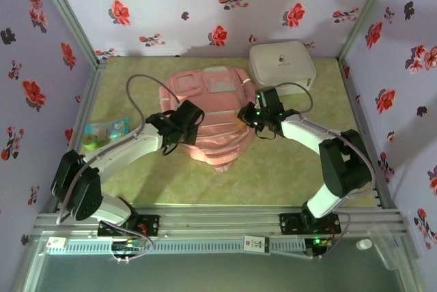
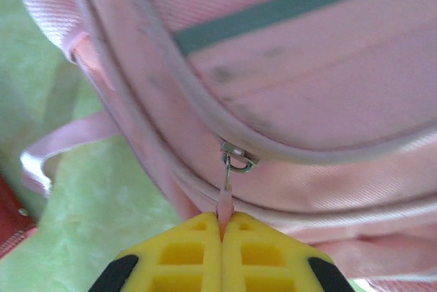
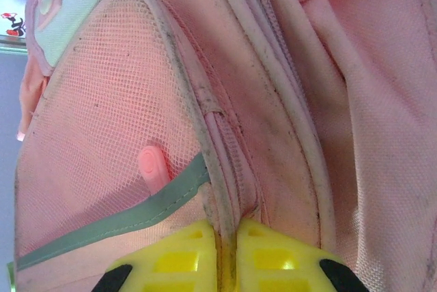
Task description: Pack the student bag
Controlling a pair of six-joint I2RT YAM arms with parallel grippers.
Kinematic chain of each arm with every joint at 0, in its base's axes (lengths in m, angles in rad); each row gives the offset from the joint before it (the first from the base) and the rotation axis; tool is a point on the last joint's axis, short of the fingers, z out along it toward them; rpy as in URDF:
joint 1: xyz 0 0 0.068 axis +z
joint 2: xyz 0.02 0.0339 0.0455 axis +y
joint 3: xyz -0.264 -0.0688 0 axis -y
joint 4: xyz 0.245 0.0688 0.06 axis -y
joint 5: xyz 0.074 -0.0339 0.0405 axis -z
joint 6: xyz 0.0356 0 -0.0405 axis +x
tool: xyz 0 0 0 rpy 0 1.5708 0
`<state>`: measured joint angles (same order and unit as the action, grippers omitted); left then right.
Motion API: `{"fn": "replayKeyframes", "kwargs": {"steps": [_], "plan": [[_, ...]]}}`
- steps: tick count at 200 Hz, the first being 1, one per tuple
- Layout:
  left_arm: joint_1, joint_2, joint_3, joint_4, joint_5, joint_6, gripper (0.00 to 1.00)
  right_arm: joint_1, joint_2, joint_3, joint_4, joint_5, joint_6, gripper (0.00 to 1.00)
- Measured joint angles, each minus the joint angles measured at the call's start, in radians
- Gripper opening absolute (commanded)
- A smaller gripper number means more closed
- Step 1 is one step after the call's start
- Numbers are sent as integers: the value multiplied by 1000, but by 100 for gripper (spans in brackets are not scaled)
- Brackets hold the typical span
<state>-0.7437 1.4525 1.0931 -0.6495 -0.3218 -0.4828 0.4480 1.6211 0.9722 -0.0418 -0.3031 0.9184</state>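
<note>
Left wrist view: left hand (image 2: 222, 227) pinches the student bag's (image 2: 307, 67) zipper pull (image 2: 224, 202); right hand (image 3: 227, 234) clamps its piping (image 3: 213, 169), arms angled inward.

Shining bright and even from above. Casting soft dark shadows on the back wall (image 1: 171, 5). Blurring the student bag (image 2: 307, 67) high above the left fingers (image 2: 184, 254). Showing sharp cloth just above the right fingers (image 3: 184, 258), glaring white far up-left of them.

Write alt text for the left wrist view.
The yellow left end effector is pinched shut on the pink zipper pull of the student bag, just below its metal slider. Green table shows at left.
</note>
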Motion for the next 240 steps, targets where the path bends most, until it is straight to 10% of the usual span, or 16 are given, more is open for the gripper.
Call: {"fn": "replayKeyframes", "kwargs": {"steps": [75,158,240], "plan": [[145,76,49,103,35,147,0,2,-4,11,-8,3,-51,12],[230,-29,35,82,15,59,78,-10,-95,12,-65,55,-129,72],[426,-253,-305,74,21,-138,92,-10,-174,10,-69,127,-205,78]]}}
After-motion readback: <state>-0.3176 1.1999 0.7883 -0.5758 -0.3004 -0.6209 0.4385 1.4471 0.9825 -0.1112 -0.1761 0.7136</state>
